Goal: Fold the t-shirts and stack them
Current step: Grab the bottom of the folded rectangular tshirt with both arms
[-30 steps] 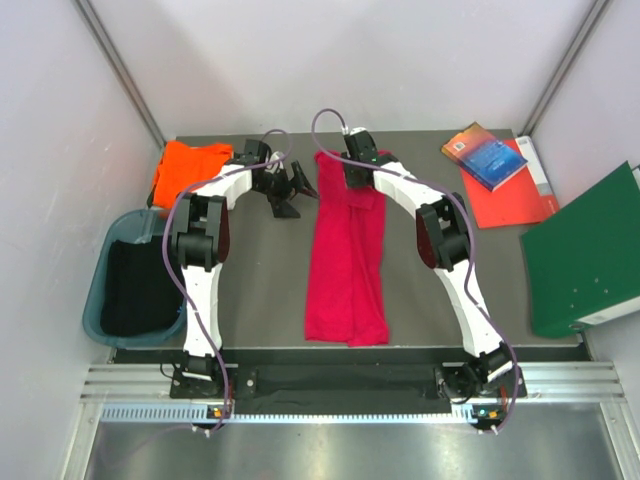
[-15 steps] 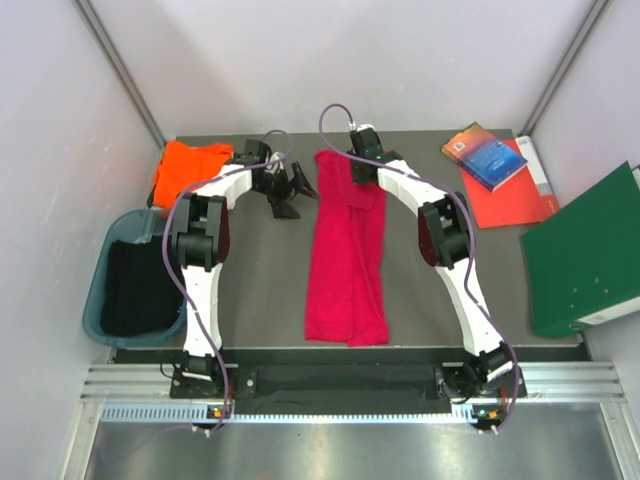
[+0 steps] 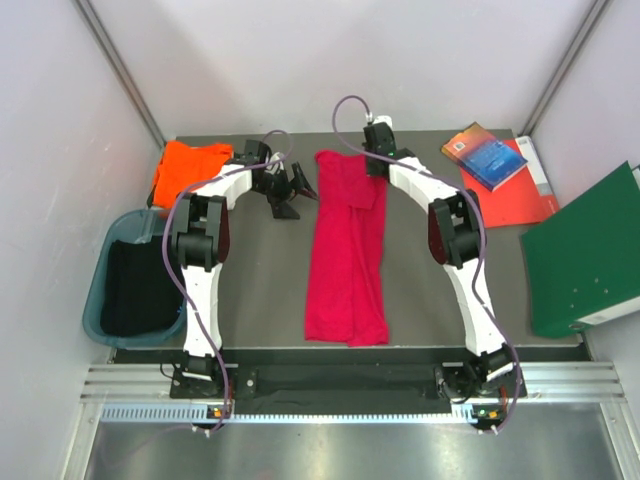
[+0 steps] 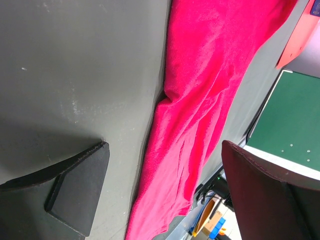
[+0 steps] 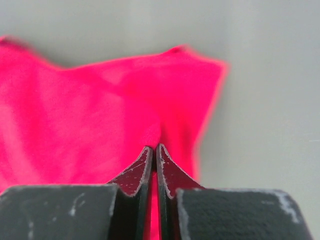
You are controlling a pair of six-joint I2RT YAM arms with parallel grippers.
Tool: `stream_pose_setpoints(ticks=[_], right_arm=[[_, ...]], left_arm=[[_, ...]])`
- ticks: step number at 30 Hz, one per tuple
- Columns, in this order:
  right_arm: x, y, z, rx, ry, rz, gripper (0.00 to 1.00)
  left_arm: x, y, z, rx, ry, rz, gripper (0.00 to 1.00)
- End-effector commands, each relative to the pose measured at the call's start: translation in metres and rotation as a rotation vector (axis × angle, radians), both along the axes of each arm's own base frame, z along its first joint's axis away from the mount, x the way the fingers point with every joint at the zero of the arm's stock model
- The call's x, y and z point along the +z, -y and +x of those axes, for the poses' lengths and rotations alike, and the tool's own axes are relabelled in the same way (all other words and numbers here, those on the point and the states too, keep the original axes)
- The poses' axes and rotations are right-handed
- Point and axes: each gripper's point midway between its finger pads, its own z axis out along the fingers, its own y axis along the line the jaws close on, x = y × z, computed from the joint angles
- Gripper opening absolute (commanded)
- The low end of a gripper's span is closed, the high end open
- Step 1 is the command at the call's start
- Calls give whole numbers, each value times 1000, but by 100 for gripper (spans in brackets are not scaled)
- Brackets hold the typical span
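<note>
**Right pincer (image 5: 154,149) pinched shut on crimson shirt, left pincer (image 3: 288,192) spread wide and holding nothing**

Nearest the arm bases, the lower end of a crimson-red soft cloth t-shirt (image 3: 345,260), laid as a long narrow strip down the middle of the dark grey table (image 3: 260,290) and running away toward the far edge. Folded lengthwise, with a crease line along its length and a slightly wider, uneven near end.

Off to the left at mid depth, a teal plastic bin (image 3: 100,290) hanging past the table's side, with black cloth (image 3: 135,290) inside. Off to the right at about the same depth, a large green binder (image 3: 585,250), lying flat and tilted, partly over the table's edge.

Farther back, the left pincer just left of the crimson strip's far end: fingers as far apart as can be, nothing gripped. Below the gap in its wrist view, bare table and the shirt's left edge.

At the strip's far right corner, the right pincer: tips pressed together, clamped on the crimson cloth, fabric puckering up toward the two dark red fingertips (image 5: 140,170) and a thin sliver of red showing between them.

Farthest left, a bright orange cloth t-shirt (image 3: 188,172), bunched in the table's back corner, well apart from the crimson one. Farthest right, a flat red book (image 3: 515,200) with a blue book (image 3: 488,158) lying on top of it.
</note>
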Motion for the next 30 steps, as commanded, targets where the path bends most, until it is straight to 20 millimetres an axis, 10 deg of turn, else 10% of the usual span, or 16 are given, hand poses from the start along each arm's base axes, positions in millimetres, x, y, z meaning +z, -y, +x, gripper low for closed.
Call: stream_pose_setpoints(ticks=[1,4,7,8,14,25,30], right_arm=[[90,46,29,-115,195,-23,30],[105,59,28,-146,228,-61,76],[127,70,14,-170,247,-72,99],[150,73,5,-174,275,-60,100],[145,65,-66,-43,98,81,100],[27,10,-299,228,-625,556,90],[-7,19,-381,190,-828,614,77]], left_arm=[[-2,-6,-2,-20,18,41,99],[0,-5,-7,-32,18,34,99],[4,-5,-16,-46,14,32,99],[4,-6,-18,-49,18,39,99],[16,-18,-52,-91,29,89,99],[7,-21,-192,-101,-186,31,99],[5,-16,-246,-146,-255,90,99]])
